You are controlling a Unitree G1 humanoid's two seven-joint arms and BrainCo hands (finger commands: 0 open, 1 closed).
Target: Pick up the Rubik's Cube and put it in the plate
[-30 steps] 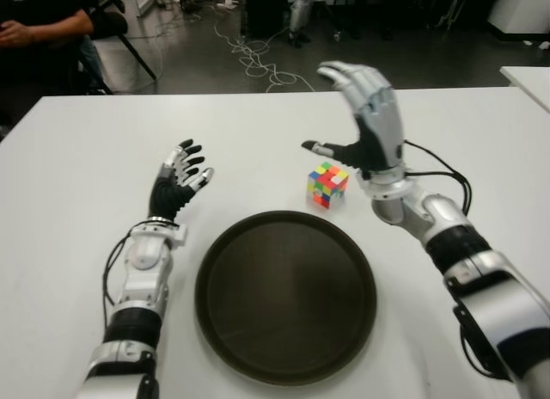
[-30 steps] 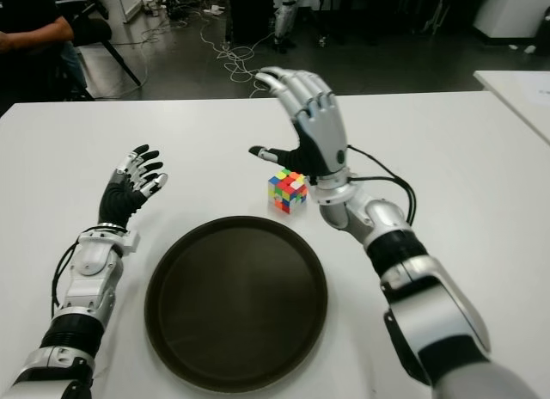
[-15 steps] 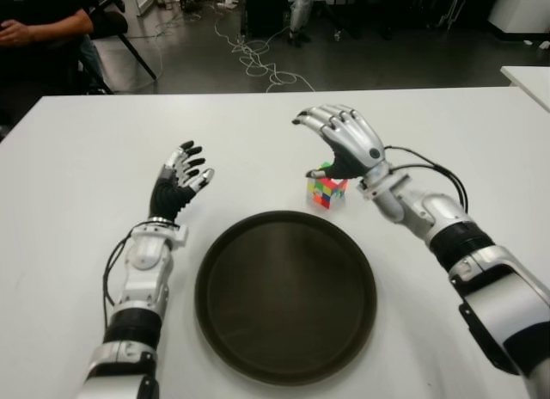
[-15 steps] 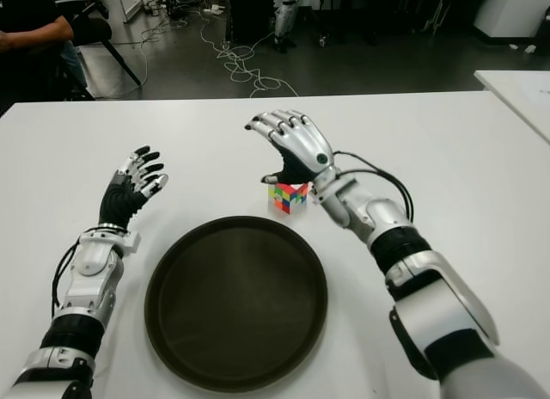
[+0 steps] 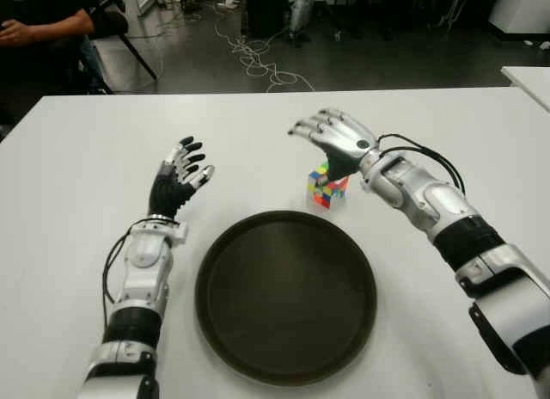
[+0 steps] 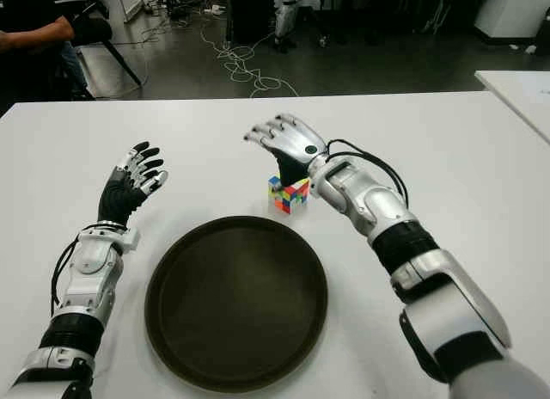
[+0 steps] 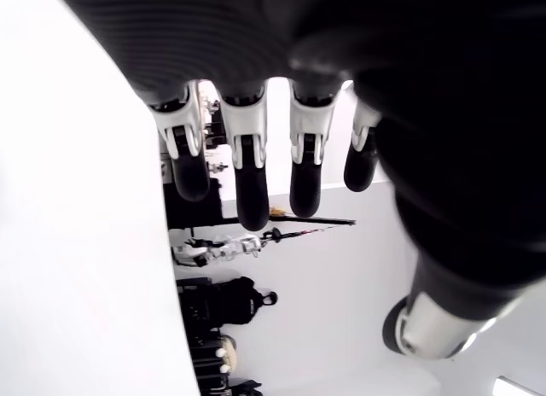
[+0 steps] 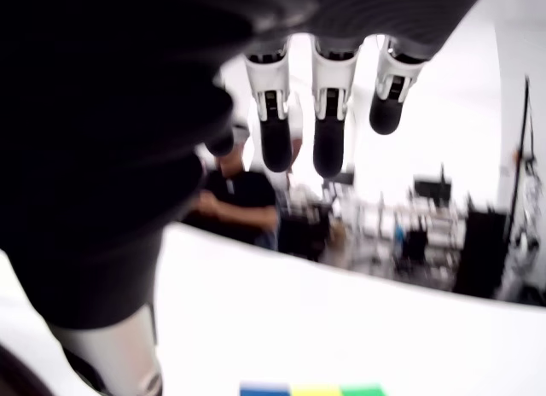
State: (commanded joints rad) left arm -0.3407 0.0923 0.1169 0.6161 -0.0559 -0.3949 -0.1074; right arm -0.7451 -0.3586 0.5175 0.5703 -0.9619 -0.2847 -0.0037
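Note:
The Rubik's Cube (image 5: 326, 187) stands on the white table just beyond the far right rim of the round dark plate (image 5: 249, 326). My right hand (image 5: 331, 141) hovers palm down right over the cube, fingers spread and reaching past it, thumb dropping toward its top; nothing is in its grasp. In the right wrist view the fingers (image 8: 328, 130) stretch out straight and the cube's top edge (image 8: 311, 389) shows beneath the palm. My left hand (image 5: 179, 181) shows left of the plate with its fingers spread, holding nothing.
The white table (image 5: 77, 201) runs wide on both sides of the plate. A seated person (image 5: 39, 25) is beyond the far left corner. Cables (image 5: 258, 59) lie on the floor behind the table. A second white table (image 5: 528, 76) edges in at far right.
My right hand has tipped from upright and open beside the cube to palm down over it, lowering and covering its top. The cube, plate and left hand have not moved.

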